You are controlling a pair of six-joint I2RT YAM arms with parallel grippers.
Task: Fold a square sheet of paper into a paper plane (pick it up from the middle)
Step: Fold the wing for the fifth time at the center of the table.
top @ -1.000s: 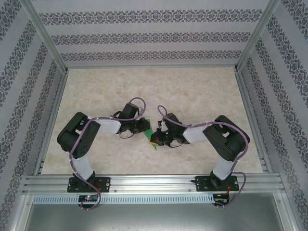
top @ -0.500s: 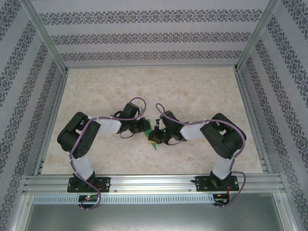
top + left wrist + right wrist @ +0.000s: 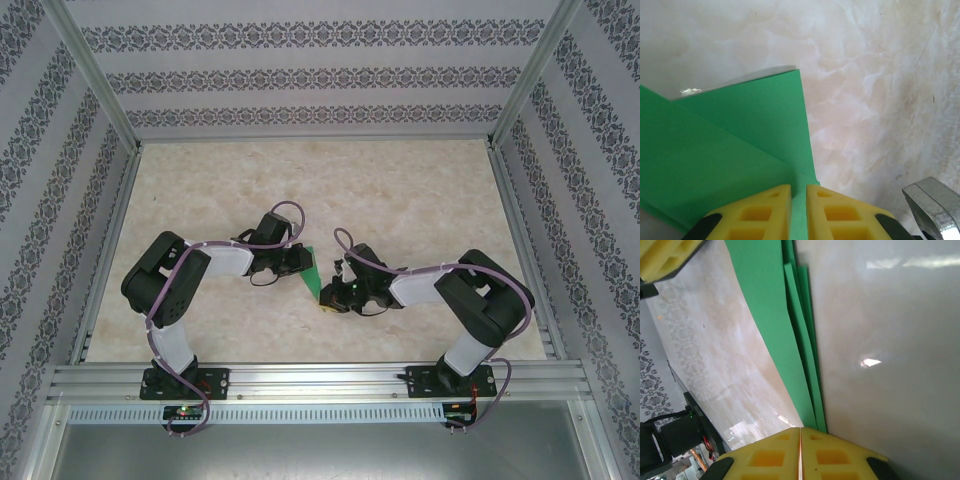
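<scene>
1. The green paper (image 3: 316, 280) lies folded a little toward 6 o'clock of the table's (image 3: 400, 190) middle. It is a narrow strip running from about 12 to 6 o'clock between the two grippers.
2. In the left wrist view the green paper (image 3: 735, 155) spreads from the fingers toward 10 o'clock. One flap overlaps another along a slanted edge, and the far corner is lifted slightly off the surface.
3. In the right wrist view the green paper (image 3: 767, 315) shows as several stacked layers. Their long edges run from 12 o'clock down to the fingertips at 6 o'clock.
4. The left gripper (image 3: 798, 202) sits at the paper's 9 o'clock in the top view (image 3: 300, 263). Its yellow fingers (image 3: 762, 212) stand nearly together, resting on the paper, with green showing in the thin slot between them.
5. The right gripper (image 3: 800, 440) sits at the paper's 5 o'clock in the top view (image 3: 333, 296). Its yellow fingers (image 3: 837, 457) are pressed together, and the paper's layered edge reaches their tips. Whether any layer is pinched between them cannot be told.
6. A yellow finger of the left gripper (image 3: 662, 257) shows at 10 o'clock of the right wrist view, on the paper's far end.
7. The table is pale and marbled, glossy enough to carry light reflections.
8. Patterned walls (image 3: 320, 75) enclose it at 9, 12 and 3 o'clock, and a metal rail (image 3: 320, 378) carries both arm bases at 6 o'clock.
</scene>
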